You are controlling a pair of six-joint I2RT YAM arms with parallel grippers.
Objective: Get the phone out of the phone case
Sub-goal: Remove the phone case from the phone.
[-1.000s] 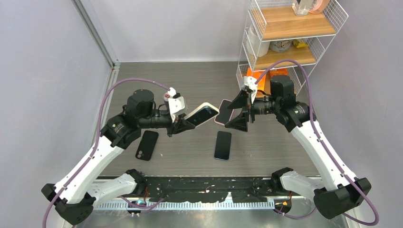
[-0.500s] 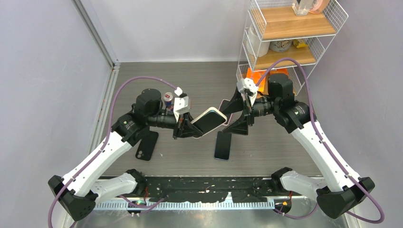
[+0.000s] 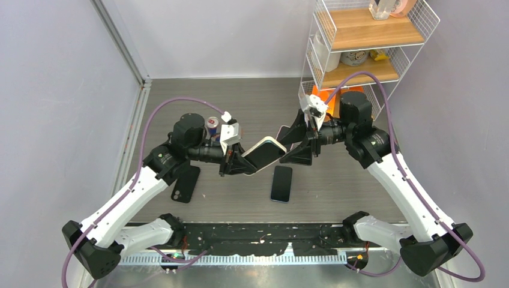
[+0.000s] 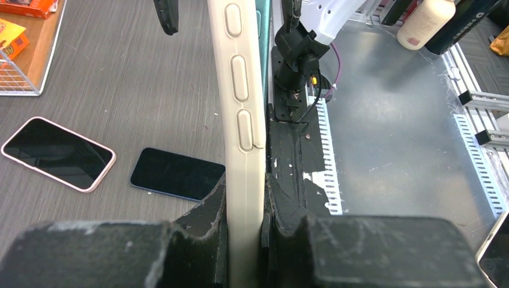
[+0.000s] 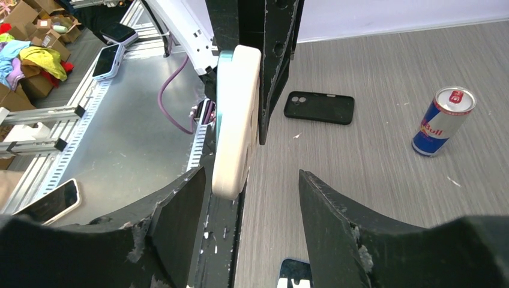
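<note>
1. Since a second ago, the left gripper [image 3: 237, 161] has carried the cream soft-plastic phone case [image 3: 268, 141] slightly toward 4 o'clock in the overhead view. The right gripper [image 3: 293, 144] has come in to meet it, with its jaws narrower than before.
2. Hard to see: overhead, the right gripper covers most of a pink-edged phone with a dark screen. The left wrist camera shows that phone whole [image 4: 57, 153], flat on the grey wood-grain table [image 3: 240, 102]. I can't tell whether either right finger touches the case.
3. Only the overhead view shows the dark-screened phone [image 3: 265, 155] face up inside the case. The wrist views give the case edge-on, with just a teal sliver of phone along it.
4. Only the right wrist view shows the blue-and-silver drink can [image 5: 443, 120] clearly. It stands at 3 o'clock of a black phone lying camera-side up [image 5: 318, 108].
5. The left gripper is clamped tight on one end of the case, holding it off the table. The right gripper's jaws are partly open and grip nothing. The case's free end sits in their gap, closer to one finger [image 5: 180, 204].
6. Overhead, a bare dark phone [image 3: 281, 183] lies at 5 o'clock below the case.
</note>
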